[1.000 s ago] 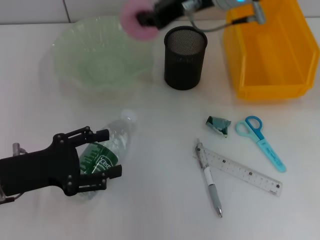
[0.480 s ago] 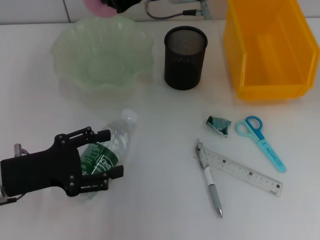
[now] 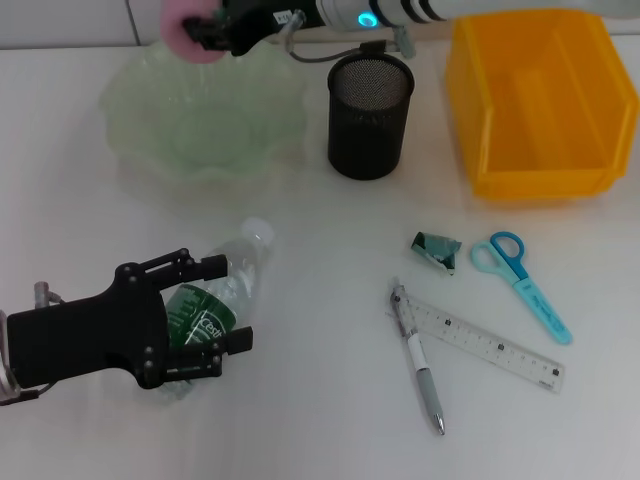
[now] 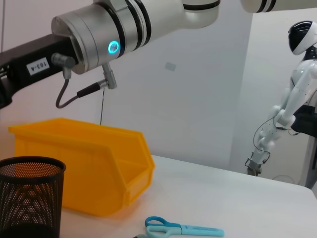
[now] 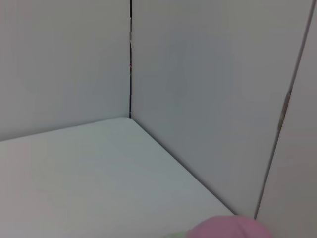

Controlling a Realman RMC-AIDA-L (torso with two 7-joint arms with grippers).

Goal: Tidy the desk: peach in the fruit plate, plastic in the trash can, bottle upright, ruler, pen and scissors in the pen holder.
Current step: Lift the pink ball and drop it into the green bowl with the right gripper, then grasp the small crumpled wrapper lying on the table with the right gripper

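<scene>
**Peach at the bowl's far edge, bottle still lying down**

Right gripper (image 3: 205, 28): jaws clamped on the peach (image 3: 187, 22), up over the far rim of the fruit plate (image 3: 205, 105), not over its middle. Could go wrong here: if let go this close to the wavy edge, might hit the rim, bounce and roll off behind the bowl. Better dropped lower down and more toward the middle.

Left gripper (image 3: 205, 318): jaws apart, over the bottle (image 3: 218, 300), which lies flat on the tabletop (image 3: 320, 400). Label part sits below the jaws, white cap pointing away from them toward the bowl. Cannot tell if the jaws touch the bottle already. Thin, soft plastic, so a hard squeeze could crush it, and a weak one could let it slip while being tipped up. Round too, so could roll out from between the jaws.

Well away from both jaws, not picked up yet: plastic scrap (image 3: 437, 250), scissors (image 3: 524, 281), ruler (image 3: 487, 343) and pen (image 3: 419, 365), the pen crossing one end of the ruler. Pen holder (image 3: 370, 115) and trash can (image 3: 537, 100) standing beside the bowl.

Arm reaching over the pen holder, so a low swing back could knock it over.
</scene>
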